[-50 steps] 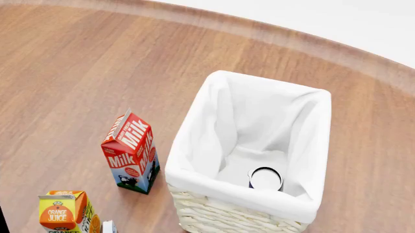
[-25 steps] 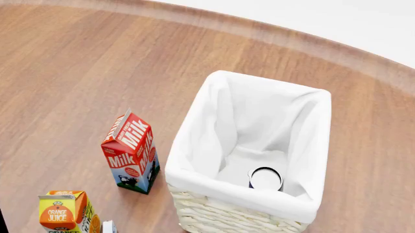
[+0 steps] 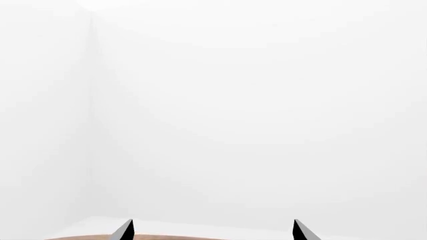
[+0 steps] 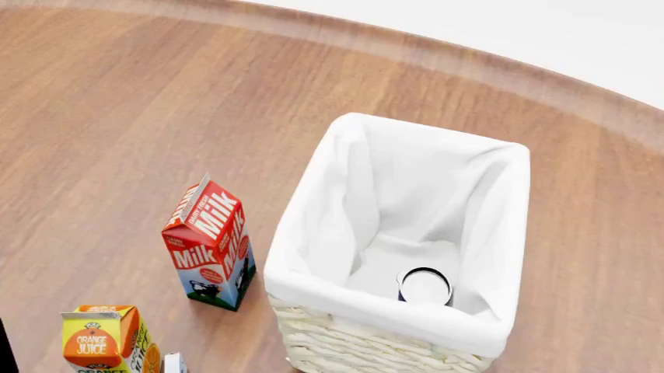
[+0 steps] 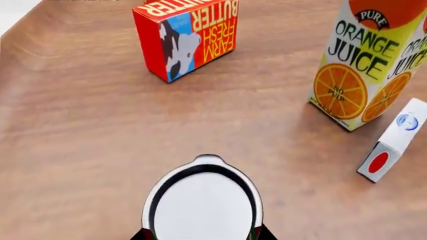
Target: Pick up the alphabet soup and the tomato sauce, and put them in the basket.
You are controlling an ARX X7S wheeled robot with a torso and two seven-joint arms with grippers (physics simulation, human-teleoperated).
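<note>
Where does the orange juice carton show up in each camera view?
Head view: the orange juice carton stands at the bottom left corner, nearer the camera than the milk carton.
Left wrist view: not in it.
Right wrist view: the carton is at the upper right, upright on the wood.
Shared landmark: the small white box right beside the carton, also seen in the right wrist view.

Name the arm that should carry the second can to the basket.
Right. The right gripper is closed around the second can, a fingertip showing at either side. The left gripper is open, empty and faces a blank wall. The first can already stands in the basket.
</note>
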